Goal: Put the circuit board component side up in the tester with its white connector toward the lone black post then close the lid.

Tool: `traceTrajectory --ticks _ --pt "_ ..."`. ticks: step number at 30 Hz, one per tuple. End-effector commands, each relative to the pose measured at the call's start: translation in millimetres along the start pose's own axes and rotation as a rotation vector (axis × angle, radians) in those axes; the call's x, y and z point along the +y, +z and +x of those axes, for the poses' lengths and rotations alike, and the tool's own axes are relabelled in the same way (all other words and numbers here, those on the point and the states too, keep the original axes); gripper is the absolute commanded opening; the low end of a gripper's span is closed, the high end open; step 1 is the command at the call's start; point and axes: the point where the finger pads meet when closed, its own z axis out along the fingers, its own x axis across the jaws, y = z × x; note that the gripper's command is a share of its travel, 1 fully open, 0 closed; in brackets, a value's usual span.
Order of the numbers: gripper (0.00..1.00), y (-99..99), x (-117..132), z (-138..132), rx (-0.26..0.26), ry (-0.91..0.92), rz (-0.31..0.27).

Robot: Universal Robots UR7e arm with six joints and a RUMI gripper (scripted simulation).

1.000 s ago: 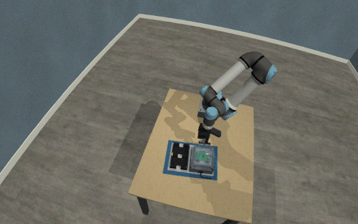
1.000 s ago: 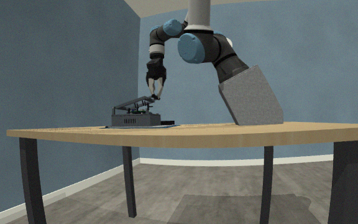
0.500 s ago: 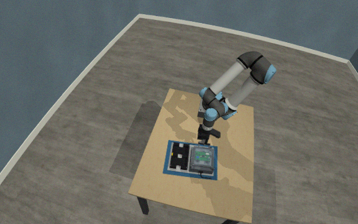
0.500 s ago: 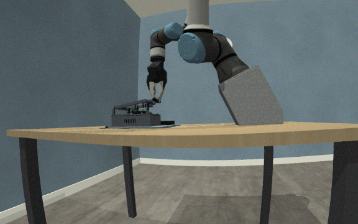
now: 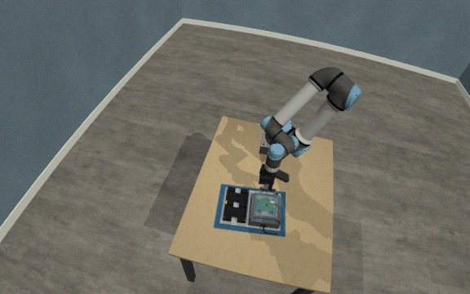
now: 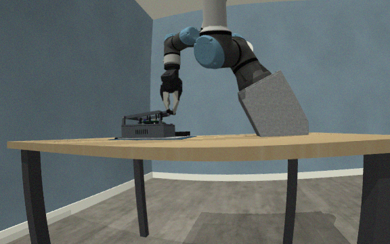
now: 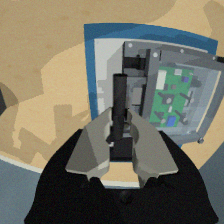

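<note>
The gripper (image 6: 170, 109) is clamping its two pale fingers on the dark handle (image 7: 120, 107) at the free edge of the tester's lid (image 6: 146, 114), holding it narrowly between the pads; in the exterior view, left of centre, the lid is lying at a shallow tilt, its hinged end low at the left post and its gripped end slightly higher at the right, so it is resting just above the tester (image 6: 147, 130) and is not quite flat; the circuit board (image 5: 264, 205) is sitting inside the tester, under the see-through lid, green component face showing upward, in the lower middle of the top view; in the wrist view the board (image 7: 172, 97) is appearing at the right of the frame with its long axis running roughly from top to bottom of the picture; which way its white connector is pointing cannot be told, the parts being too small and blurred; the tray (image 5: 234, 206), dark with pale pads, is lying just beside the tester on its left in the top view, both resting on a blue mat (image 5: 219, 213) on the wooden table (image 5: 312, 184); the arm (image 5: 300, 104) is reaching down from the upper right of that view.
</note>
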Motion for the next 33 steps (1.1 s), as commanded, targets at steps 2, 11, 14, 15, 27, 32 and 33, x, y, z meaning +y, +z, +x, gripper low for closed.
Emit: traceTrajectory --ticks 2,11,14,15,27,32,33 --pt "0.00 4.5 0.2 -0.1 0.000 0.000 -0.001" --pt "0.00 9.2 0.3 -0.2 0.000 0.000 -0.001" --pt "0.00 9.7 0.3 -0.2 0.000 0.000 -0.001" --pt "0.00 10.1 0.3 -0.3 0.000 0.000 -0.001" --pt "0.00 14.5 0.3 -0.5 0.000 0.000 -0.001" --pt "0.00 15.4 0.3 -0.5 0.000 0.000 -0.001" --pt "0.00 15.6 0.3 -0.5 0.000 0.000 -0.001"
